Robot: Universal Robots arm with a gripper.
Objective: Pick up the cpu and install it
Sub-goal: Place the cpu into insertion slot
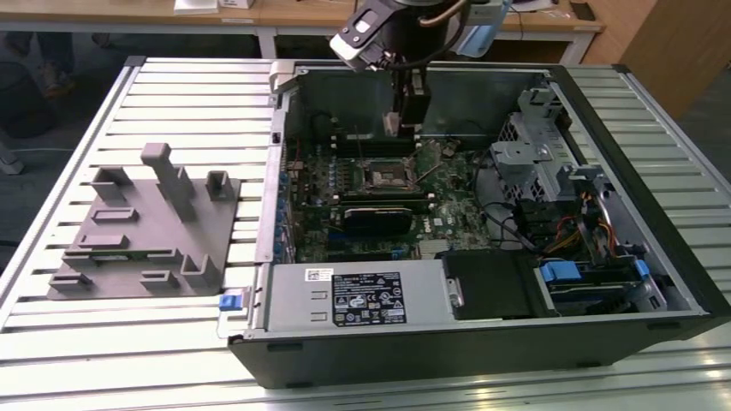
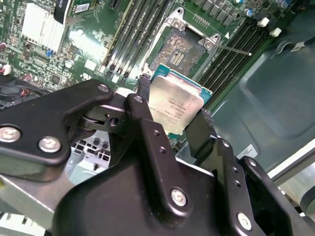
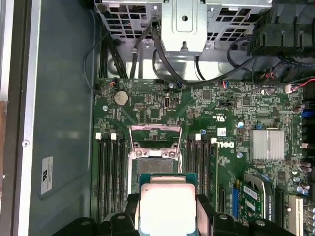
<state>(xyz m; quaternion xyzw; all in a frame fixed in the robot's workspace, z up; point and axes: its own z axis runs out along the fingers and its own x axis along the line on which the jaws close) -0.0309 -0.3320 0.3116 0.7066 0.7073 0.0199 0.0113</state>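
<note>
The cpu (image 2: 173, 104) is a small square chip with a silvery-white metal top on a green-edged board. My gripper (image 2: 171, 112) is shut on it, one black finger (image 2: 142, 91) on each of two opposite edges. In the first wrist view the cpu (image 3: 167, 202) hangs above the motherboard, just short of the open socket (image 3: 153, 153), whose metal frame is lifted. In the exterior view the gripper (image 1: 402, 122) hovers inside the open computer case, above and behind the black square socket (image 1: 389, 177).
A grey moulded tray (image 1: 143, 227) lies on the slatted table at the exterior view's left. Inside the case (image 1: 480, 342) are the power supply (image 1: 359, 295), a drive cage (image 1: 537, 154) with cables, memory slots (image 3: 110, 172) either side of the socket, and a finned heat sink (image 3: 267, 145).
</note>
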